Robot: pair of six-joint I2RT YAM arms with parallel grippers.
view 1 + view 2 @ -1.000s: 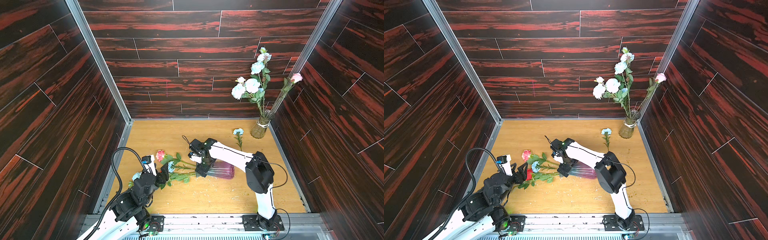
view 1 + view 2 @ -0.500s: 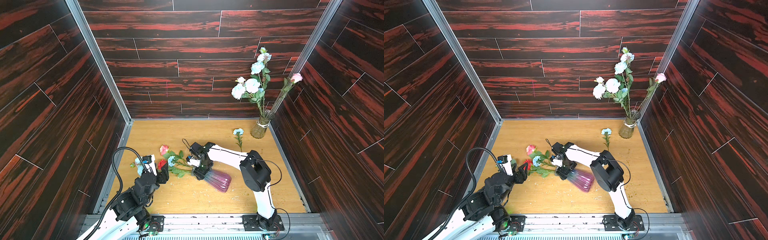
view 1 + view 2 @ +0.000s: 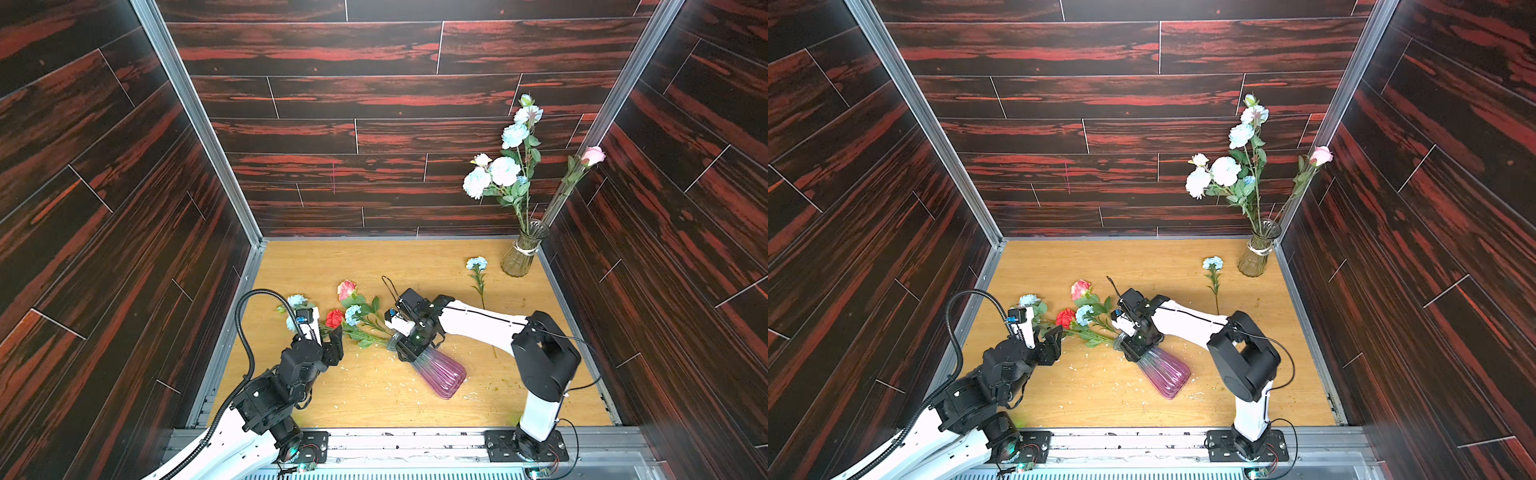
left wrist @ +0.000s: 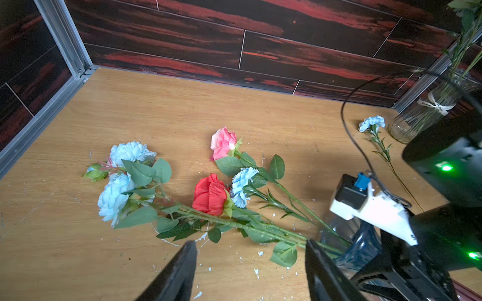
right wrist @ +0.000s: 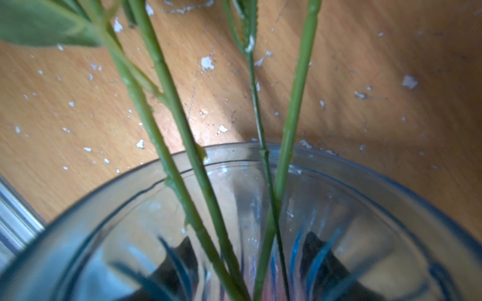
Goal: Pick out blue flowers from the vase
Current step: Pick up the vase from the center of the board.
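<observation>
partly done, judging by the layout: shows one loose blue flower out on the counter, well apart from the purple vase. leaves two more in the tipped vase's mouth: a pale ruffled spray and a small frilled blue bloom, thin green stems, heads fanned out from it along with a red rose and a pink rose. clamps the right pincer on the vase neck; holds the left pincer parted and empty just off that mouth.
</observation>
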